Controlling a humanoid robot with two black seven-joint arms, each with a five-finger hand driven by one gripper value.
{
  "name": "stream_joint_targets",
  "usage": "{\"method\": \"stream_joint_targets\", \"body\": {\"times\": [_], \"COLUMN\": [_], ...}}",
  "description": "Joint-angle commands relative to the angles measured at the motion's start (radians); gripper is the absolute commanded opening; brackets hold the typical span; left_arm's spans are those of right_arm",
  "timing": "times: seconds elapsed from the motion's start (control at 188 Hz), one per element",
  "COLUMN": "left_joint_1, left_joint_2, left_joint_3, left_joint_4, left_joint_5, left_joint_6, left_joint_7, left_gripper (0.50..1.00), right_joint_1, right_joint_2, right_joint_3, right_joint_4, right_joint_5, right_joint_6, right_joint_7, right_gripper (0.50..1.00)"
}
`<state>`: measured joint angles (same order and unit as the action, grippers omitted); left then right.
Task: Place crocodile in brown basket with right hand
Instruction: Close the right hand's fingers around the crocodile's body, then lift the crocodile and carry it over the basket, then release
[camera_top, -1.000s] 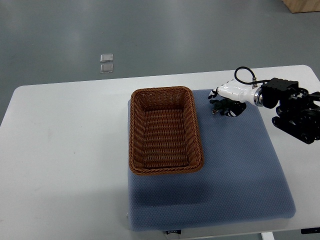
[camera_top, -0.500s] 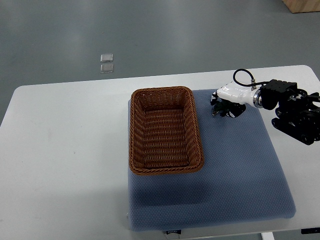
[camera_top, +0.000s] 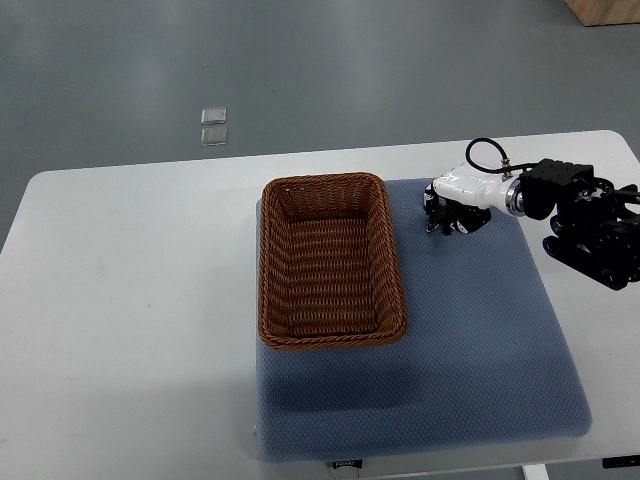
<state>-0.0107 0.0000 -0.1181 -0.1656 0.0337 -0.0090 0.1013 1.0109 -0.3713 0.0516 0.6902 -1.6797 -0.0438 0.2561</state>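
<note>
Shifted since the earlier frame: right hand (camera_top: 452, 212), drawn slightly nearer the arm's base and lower over the mat; everything else unchanged.

Right hand: white shell, dark fingers pointing down onto the blue mat (camera_top: 470, 330), just right of the basket's far corner. Whether the fingers are apart or clamped cannot be told; they merge with a dark mass beneath.

Crocodile (camera_top: 438, 222): not clearly distinguishable; a small dark shape under the hand may be it, lying on the mat outside the basket.

Brown basket (camera_top: 270, 270): rectangular wicker, on the mat's left part, interior bare.

Table (camera_top: 120, 300): white, carrying the mat.

Floor (camera_top: 300, 70): grey, with two small clear squares (camera_top: 213, 126) beyond the table.
</note>
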Motion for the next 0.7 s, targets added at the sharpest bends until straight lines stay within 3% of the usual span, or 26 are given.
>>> {"method": "stream_joint_targets", "body": {"times": [0.0, 0.133, 0.367, 0.564, 0.697], "left_joint_1": [0.000, 0.000, 0.000, 0.000, 0.000], "left_joint_2": [0.000, 0.000, 0.000, 0.000, 0.000], "left_joint_3": [0.000, 0.000, 0.000, 0.000, 0.000], "left_joint_4": [0.000, 0.000, 0.000, 0.000, 0.000], "left_joint_5": [0.000, 0.000, 0.000, 0.000, 0.000], "left_joint_6": [0.000, 0.000, 0.000, 0.000, 0.000], "left_joint_7": [0.000, 0.000, 0.000, 0.000, 0.000], "left_gripper": [1.000, 1.000, 1.000, 1.000, 1.000], "right_joint_1": [-0.002, -0.006, -0.006, -0.006, -0.005], "right_joint_2": [-0.001, -0.003, -0.005, -0.003, -0.003], "right_joint_3": [-0.001, -0.001, 0.001, 0.001, 0.001], "right_joint_4": [0.000, 0.000, 0.002, 0.003, 0.005], "right_joint_5": [0.000, 0.000, 0.002, 0.002, 0.002], "right_joint_6": [-0.001, -0.001, -0.001, -0.002, -0.001], "right_joint_7": [0.000, 0.000, 0.000, 0.002, 0.002], "right_gripper": [0.646, 0.697, 0.699, 0.621, 0.527]}}
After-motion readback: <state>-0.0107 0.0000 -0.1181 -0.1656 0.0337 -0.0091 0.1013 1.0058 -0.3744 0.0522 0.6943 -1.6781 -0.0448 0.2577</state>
